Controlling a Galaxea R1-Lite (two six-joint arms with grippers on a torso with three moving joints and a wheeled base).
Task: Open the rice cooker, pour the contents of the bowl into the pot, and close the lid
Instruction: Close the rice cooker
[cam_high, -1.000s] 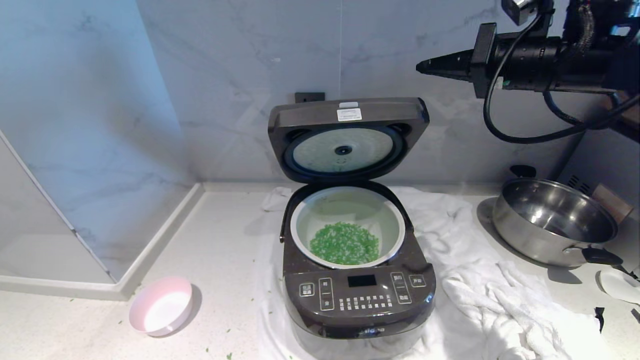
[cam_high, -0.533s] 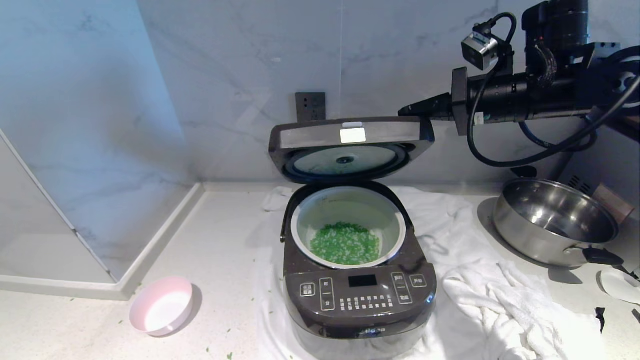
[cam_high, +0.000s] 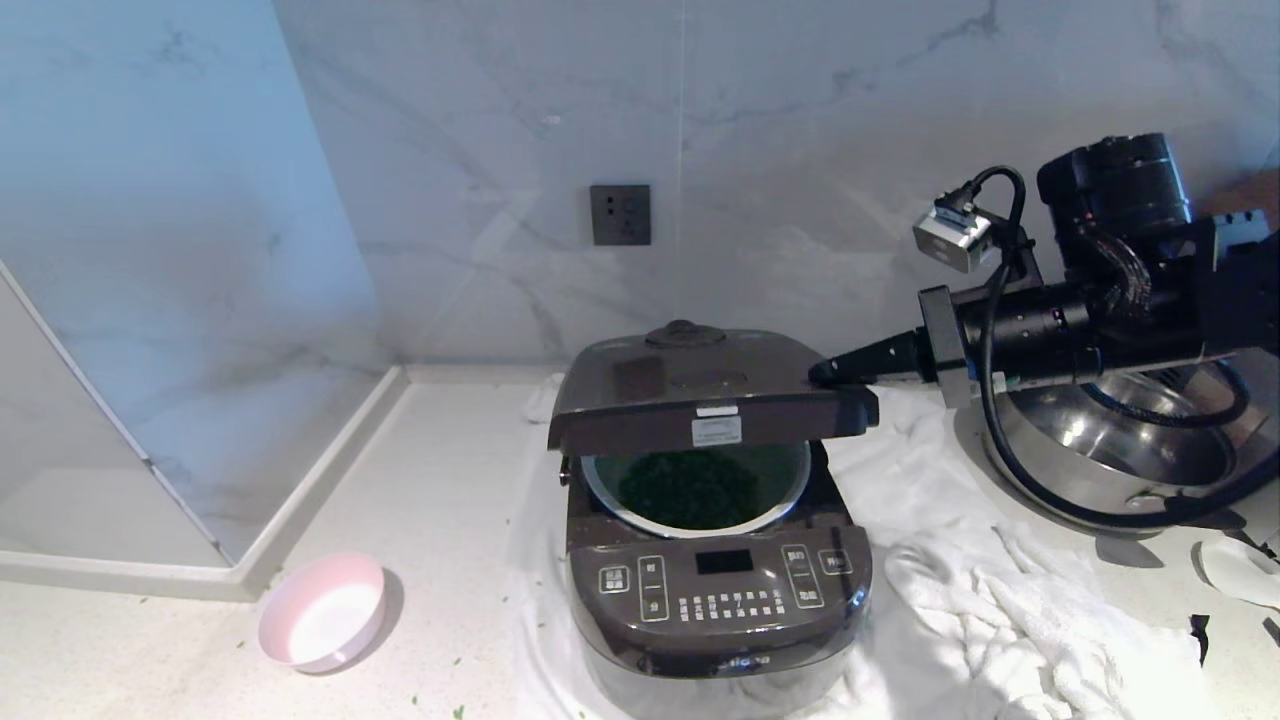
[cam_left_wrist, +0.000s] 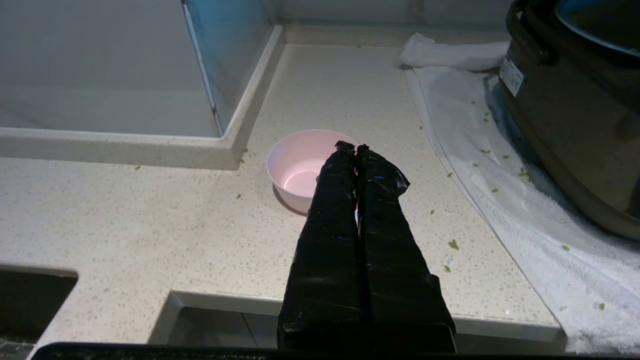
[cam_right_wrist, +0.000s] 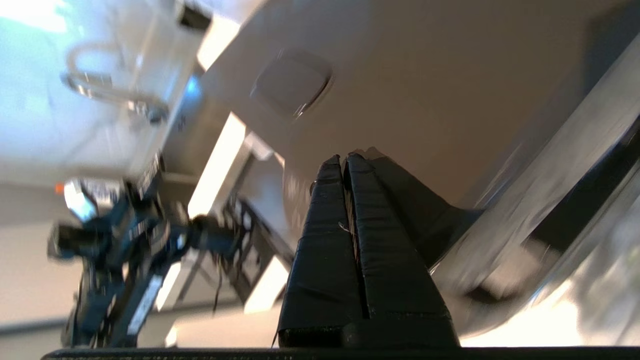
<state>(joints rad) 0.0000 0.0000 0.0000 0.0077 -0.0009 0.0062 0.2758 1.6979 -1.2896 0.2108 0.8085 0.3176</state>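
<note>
So the lid (cam_high: 700, 395) is most of the way down, hovering at a slant over the pot (cam_high: 700, 490), with just a dark gap left at the front where the green contents (cam_high: 690, 485) show in shadow. The right tool (cam_high: 815, 375) comes in from 3 o'clock with its fingers pressed together, tip against the lid's right front corner. The rice cooker (cam_high: 715, 590) sits on a white towel (cam_high: 1000, 600) in the middle of the counter (cam_high: 430, 480). The pink bowl (cam_high: 322, 612) is empty, off at about 8 o'clock from the cooker. The left tool (cam_left_wrist: 354, 150) is also pinched shut on nothing, held back from the bowl and pointing toward it. A steel pot (cam_high: 1110, 450) sits at 3 o'clock behind the right arm.
</note>
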